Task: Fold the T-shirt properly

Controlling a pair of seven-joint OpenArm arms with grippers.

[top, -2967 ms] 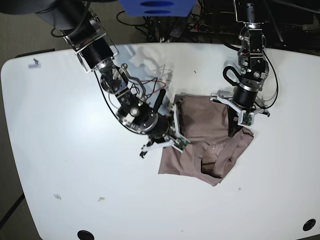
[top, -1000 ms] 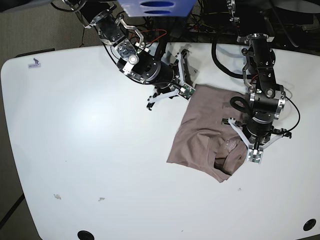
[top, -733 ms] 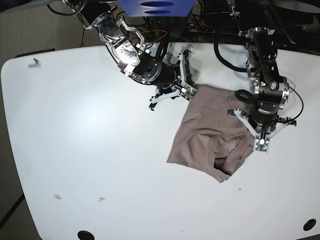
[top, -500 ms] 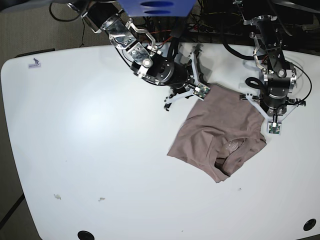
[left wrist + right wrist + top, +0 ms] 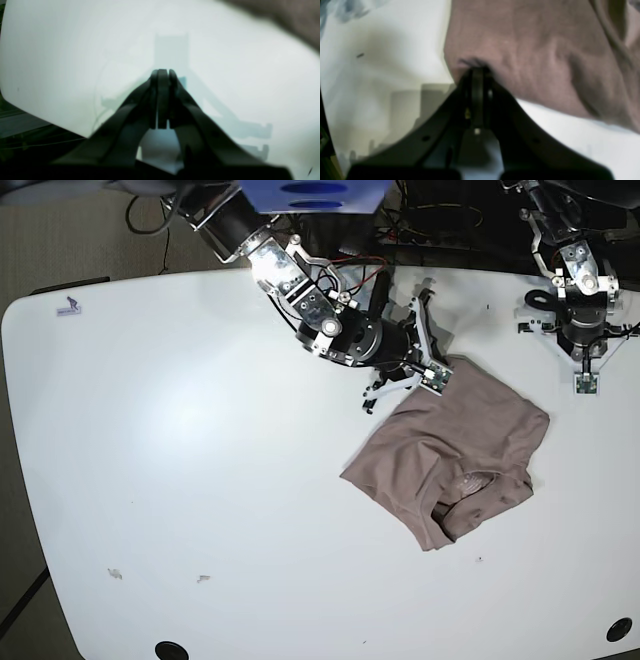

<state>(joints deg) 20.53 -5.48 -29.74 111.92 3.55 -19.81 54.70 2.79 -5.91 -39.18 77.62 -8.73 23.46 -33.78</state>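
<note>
**Q:** At the near side of the table, where does the shirt lie, and why that way?

**A:** Right of centre in the base view, part-folded and rumpled. One corner lies at the right gripper, which is fully closed. The right wrist view shows the closed tips at a puckered fabric edge. Judgement: that corner is pinched so the cloth can be drawn flat or turned over.

**Q:** And the far arm?

**A:** The left gripper hangs closed over bare table near the far right edge, well apart from the shirt. The left wrist view shows its tips pressed together with nothing between them. Judgement: it is parked clear of the cloth.

**Q:** What is unclear?

**A:** Both wrist views are blurred. How much cloth sits between the right jaws cannot be told. Sleeves and collar are lost in the folds; only a dark pocket shows near the front edge.
</note>
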